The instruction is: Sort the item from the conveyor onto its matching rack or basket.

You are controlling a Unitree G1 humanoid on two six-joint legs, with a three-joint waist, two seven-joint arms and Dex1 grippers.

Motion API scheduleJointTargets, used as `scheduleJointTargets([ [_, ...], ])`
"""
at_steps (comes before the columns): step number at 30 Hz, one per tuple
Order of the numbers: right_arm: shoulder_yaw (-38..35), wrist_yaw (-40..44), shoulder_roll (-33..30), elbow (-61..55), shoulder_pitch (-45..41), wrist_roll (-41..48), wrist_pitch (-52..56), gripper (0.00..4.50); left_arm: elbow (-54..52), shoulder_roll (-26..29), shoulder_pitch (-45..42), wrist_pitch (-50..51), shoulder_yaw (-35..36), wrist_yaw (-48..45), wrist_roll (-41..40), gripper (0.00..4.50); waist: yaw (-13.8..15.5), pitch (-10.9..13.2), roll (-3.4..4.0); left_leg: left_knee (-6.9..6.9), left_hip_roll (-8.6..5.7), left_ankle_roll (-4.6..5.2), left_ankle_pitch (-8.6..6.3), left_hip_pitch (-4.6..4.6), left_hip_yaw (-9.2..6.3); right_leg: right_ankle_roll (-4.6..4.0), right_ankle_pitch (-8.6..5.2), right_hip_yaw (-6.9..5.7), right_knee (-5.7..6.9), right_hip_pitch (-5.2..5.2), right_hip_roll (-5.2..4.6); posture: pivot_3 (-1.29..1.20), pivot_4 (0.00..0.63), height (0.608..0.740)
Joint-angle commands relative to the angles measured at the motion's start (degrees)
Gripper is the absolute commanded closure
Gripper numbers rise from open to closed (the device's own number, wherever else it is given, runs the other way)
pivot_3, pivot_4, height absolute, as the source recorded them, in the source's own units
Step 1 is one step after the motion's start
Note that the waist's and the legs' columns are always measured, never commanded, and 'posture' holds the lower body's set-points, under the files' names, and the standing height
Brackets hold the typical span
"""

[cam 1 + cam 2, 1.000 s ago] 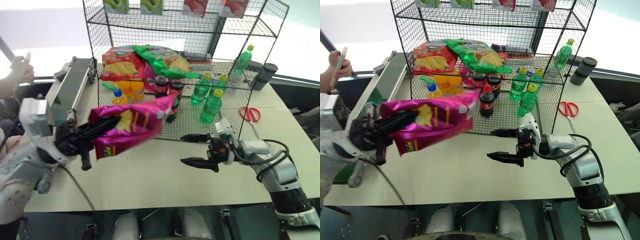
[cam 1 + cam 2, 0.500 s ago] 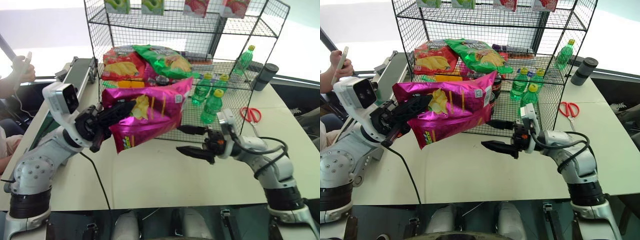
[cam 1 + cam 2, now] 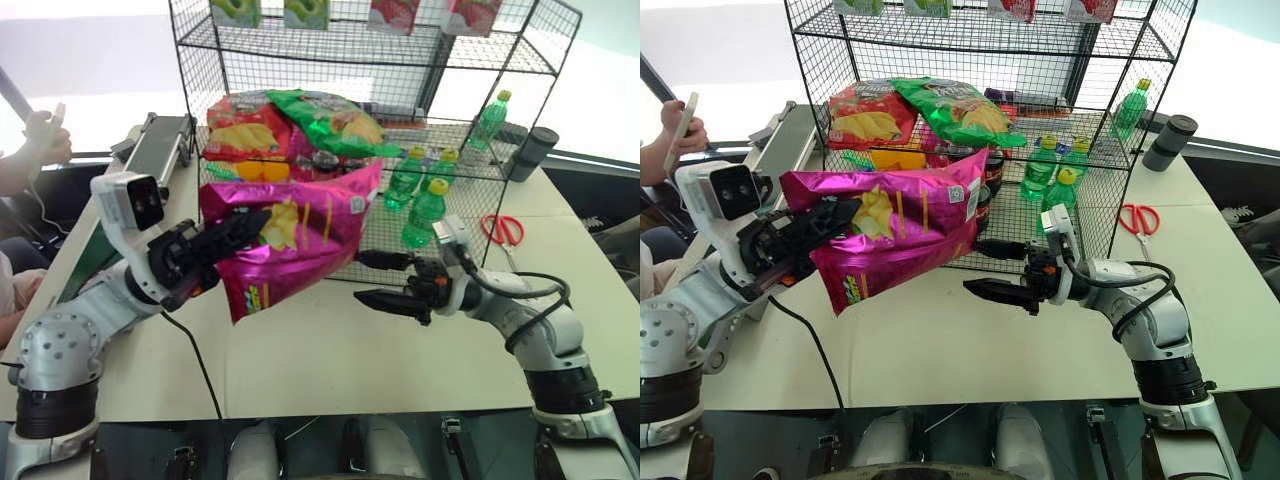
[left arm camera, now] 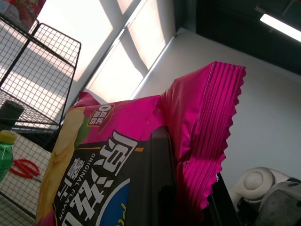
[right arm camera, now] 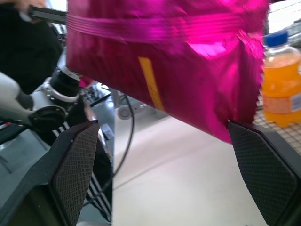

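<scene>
Off conveyor (image 3: 150,160) already: pink bag (image 3: 290,235) pinched in left gripper (image 3: 235,228), hanging before rack (image 3: 480,190). Right gripper (image 3: 382,279) spread wide, empty, just under bag; placing on chip tier still to do

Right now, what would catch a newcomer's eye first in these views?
The shiny magenta-pink crisp bag, held up over the table by the shut left pincer. Behind it stands the tall black wire-mesh rack, with red and green crisp bags on its middle tier. The open right pincer waits beside the bag's lower corner.
</scene>
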Motion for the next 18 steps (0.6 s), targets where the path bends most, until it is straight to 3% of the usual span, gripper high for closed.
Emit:
scheduleJointTargets([
  [1,0.29,0.46,1.04,-2.16,-2.46,2.80,1.69,0.00,-0.63,0.43,-1.05,1.02,1.47,0.77,-4.28,4.43,0.06,0.00,0.00,0.00,0.00,0.00,0.00,0.00,0.00,0.00,0.00,0.00,0.00,0.00,0.00,0.00,0.150,0.726],
  [3,0.40,1.20,0.70,-2.46,-3.02,4.96,4.35,0.00,-0.37,0.54,-1.25,1.66,1.29,0.66,-4.44,4.43,0.08,0.00,0.00,0.00,-0.02,0.01,-0.01,-0.01,0.00,0.00,0.00,0.00,0.00,0.00,-0.02,0.00,0.150,0.726],
  [7,2.81,-0.98,2.90,0.00,-3.63,-3.11,-3.24,0.00,-0.11,0.30,-2.16,2.55,0.80,2.19,-8.03,4.43,0.11,0.00,-0.01,0.00,-0.02,0.00,0.00,-0.02,-0.01,0.00,0.00,0.00,-0.01,0.00,-0.02,0.00,0.150,0.726],
  [18,-1.03,1.16,2.03,0.86,-2.13,5.85,4.88,0.00,1.31,2.29,-2.14,5.32,1.66,5.15,-17.78,4.43,0.07,0.01,0.01,0.00,-0.04,-0.02,0.01,-0.02,-0.02,0.00,0.00,0.00,-0.02,0.00,-0.04,0.00,0.150,0.726],
])
